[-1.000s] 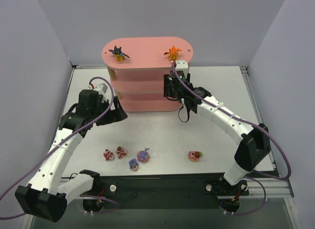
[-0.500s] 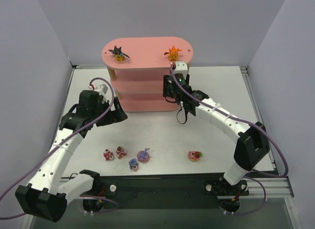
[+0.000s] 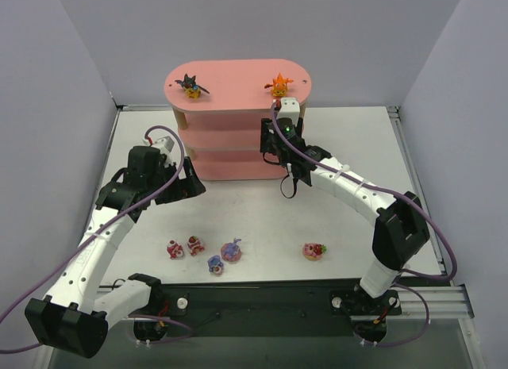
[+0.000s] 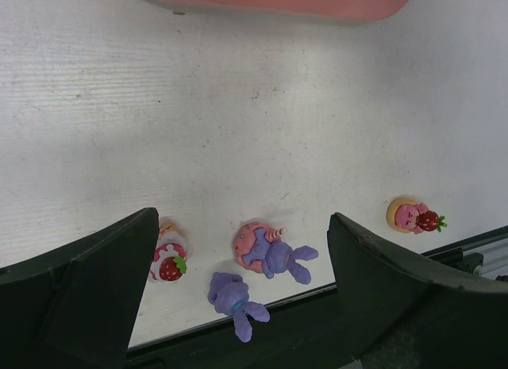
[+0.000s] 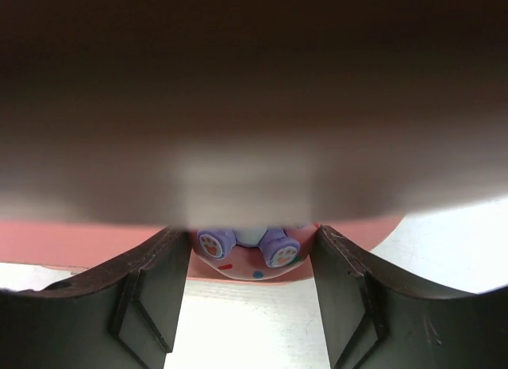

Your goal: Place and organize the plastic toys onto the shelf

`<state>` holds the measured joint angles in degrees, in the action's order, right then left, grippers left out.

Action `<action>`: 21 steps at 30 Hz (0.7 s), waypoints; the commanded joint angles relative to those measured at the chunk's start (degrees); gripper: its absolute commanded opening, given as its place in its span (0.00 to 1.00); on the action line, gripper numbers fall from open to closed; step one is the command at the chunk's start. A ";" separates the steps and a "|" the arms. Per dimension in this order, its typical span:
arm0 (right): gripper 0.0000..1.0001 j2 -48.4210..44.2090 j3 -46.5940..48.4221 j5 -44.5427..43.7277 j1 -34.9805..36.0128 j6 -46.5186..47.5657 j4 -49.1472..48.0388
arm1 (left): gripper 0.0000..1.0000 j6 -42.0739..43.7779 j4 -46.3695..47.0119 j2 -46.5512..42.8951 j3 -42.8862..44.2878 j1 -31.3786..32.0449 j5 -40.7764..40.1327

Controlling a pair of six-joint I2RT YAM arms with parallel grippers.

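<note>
Purple bunny [image 5: 248, 248], pinched between the right fingers [image 5: 155, 294], is at the shelf [image 3: 238, 85]'s right end; the left fingers [image 4: 103, 282] are spread wide.

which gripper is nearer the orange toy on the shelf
Right. The right gripper, holding a purple bunny, sits just below the orange toy; the left gripper hangs off the shelf's left front.

Shelf [image 3: 238, 74]: pink, three oval boards, wooden posts, upright at table's far side. On its top board you see black bat toy [image 3: 190, 86] left, orange toy [image 3: 279, 85] right. On table, near edge:
- first red-and-white toy [image 3: 175, 249] and second red-and-white toy [image 3: 196, 245], side by side
- first bunny [image 3: 232, 250] and second bunny [image 3: 215, 263], standing upright
- third red-and-white toy [image 3: 314, 251], well apart, right

Third bunny [image 5: 248, 251]: feet toward you, pinched in right gripper [image 5: 250, 234] at shelf's right end.
</note>
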<state>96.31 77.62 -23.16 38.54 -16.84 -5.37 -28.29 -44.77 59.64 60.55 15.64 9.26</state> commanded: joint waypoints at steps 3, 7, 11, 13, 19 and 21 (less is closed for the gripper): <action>0.25 0.10 -0.10 -1.71 -0.31 -0.12 -1.84 | 0.97 0.08 1.01 -0.84 0.27 -0.52 -0.03; 0.47 -0.86 -0.81 -1.89 -0.31 -0.65 -2.02 | 0.97 0.17 1.09 -0.66 0.35 -0.43 -0.20; 0.54 -0.78 -0.81 -1.54 -0.31 -0.65 -1.84 | 0.97 0.26 1.00 -0.40 0.44 -0.52 -0.20; 0.56 -0.43 -0.55 -1.54 -0.31 -0.65 -1.32 | 0.97 0.34 1.09 -0.40 0.53 -0.52 -0.20; 0.59 0.10 -0.02 -1.89 -0.40 -0.91 -0.17 | 0.97 0.34 0.83 -0.49 0.44 -0.52 -0.55; 0.61 0.19 0.33 -1.98 -0.40 -1.18 0.70 | 0.97 0.43 0.83 -0.57 0.27 -0.52 -0.47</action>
<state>96.33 77.36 -23.62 38.54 -17.04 -5.78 -28.27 -44.77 59.64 60.55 15.57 9.23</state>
